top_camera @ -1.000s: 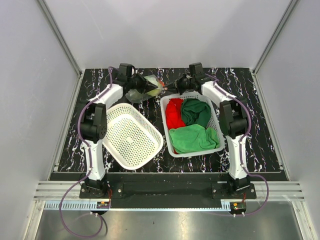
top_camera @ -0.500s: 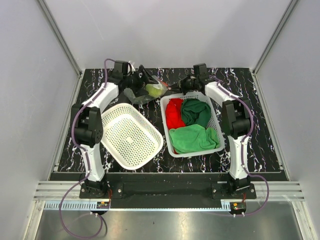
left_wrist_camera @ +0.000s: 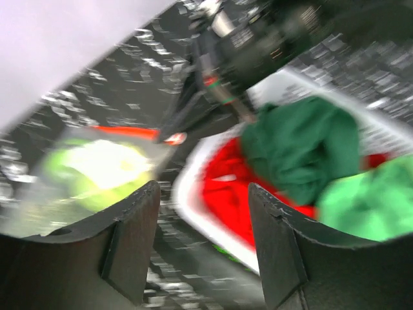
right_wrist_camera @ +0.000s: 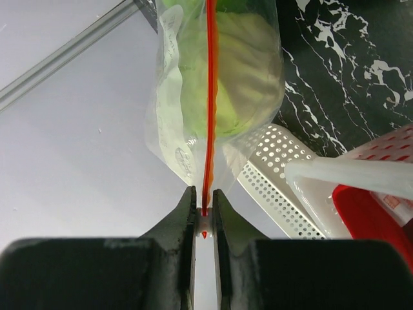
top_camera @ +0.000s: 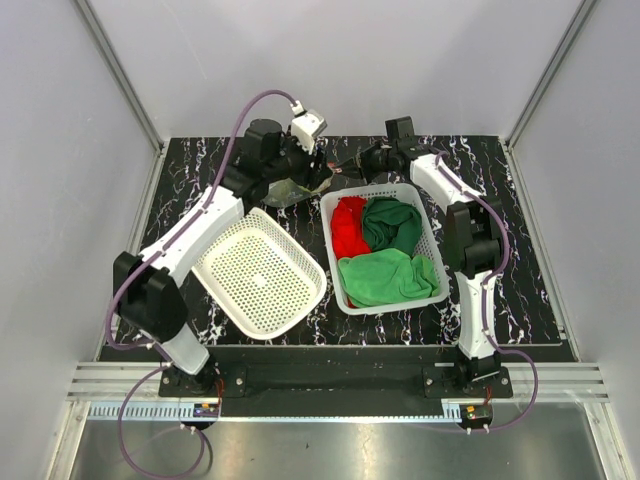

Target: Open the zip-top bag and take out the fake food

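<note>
Status, overhead cam: zip-top bag (top_camera: 290, 190) sits at the far middle of the tabletop (top_camera: 500, 200), between left gripper (top_camera: 312, 172) and right gripper (top_camera: 352, 163), just beyond the empty basket (top_camera: 260, 275) and the basket of cloths (top_camera: 430, 240). Left wrist cam, blurred: left jaws are spread with nothing between them. The bag is off to the frame's left, fake food (left_wrist_camera: 97, 169) showing green inside, and the red zip strip (left_wrist_camera: 126, 132) runs along its upper edge. Right wrist cam: right jaws are pressed together on the very end of the zip strip. The bag stretches away from them, with a pale cabbage-like ball filling it, and the strip looks sealed. Handling guess: the film is thin, floppy and slick, and the contents are light but bulky, so a grip on the body would probably slip or crush. Better to take the stiffer strip lips, one side per gripper, close to the held end, then peel apart.
</note>
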`<state>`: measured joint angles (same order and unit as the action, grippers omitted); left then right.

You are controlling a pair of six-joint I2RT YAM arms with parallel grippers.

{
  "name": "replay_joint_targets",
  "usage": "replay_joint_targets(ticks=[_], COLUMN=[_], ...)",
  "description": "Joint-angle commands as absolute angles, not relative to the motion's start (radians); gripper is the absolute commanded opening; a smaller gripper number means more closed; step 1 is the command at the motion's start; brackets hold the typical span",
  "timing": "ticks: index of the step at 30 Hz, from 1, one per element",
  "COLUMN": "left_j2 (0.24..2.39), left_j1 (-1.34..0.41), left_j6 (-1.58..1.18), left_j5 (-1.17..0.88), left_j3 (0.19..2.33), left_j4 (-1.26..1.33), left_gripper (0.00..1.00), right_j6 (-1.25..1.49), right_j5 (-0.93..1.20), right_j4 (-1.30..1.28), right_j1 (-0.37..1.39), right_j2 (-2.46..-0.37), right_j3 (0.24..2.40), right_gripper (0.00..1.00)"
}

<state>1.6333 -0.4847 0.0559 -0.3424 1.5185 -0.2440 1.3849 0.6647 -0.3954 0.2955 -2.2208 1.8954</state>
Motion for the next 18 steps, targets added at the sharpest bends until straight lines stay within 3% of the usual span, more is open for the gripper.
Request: replay_joint_targets(ticks=[1, 6, 10, 18], left_j2=[1.687, 1.750, 1.793, 1.867], left_j1=[-0.453, -0.449, -0.451, -0.449], left_j6=[0.388, 0.452, 0.451, 0.422], left_j5=[-0.279, -0.320, -0.400, -0.399], left_j3=[1.519, 1.528, 1.574, 1.634], left_j4=[-0.222, -0.183, -0.190, -0.178], left_gripper=[0.62, 0.56, 0.62, 0.63], right_j6=[1.387, 1.402, 1.416, 1.397], right_j5=[0.638, 0.643, 0.631, 0.624], right_j4=[-0.474, -0.512, -0.537, -0.584], right_j1=[0.307, 0.311, 0.316, 0.318], right_j2=[-2.155, -2.175, -2.183, -2.203], right_j3=[1.971, 2.016, 2.058, 2.102], right_gripper=[0.09, 0.09, 0.09, 0.09])
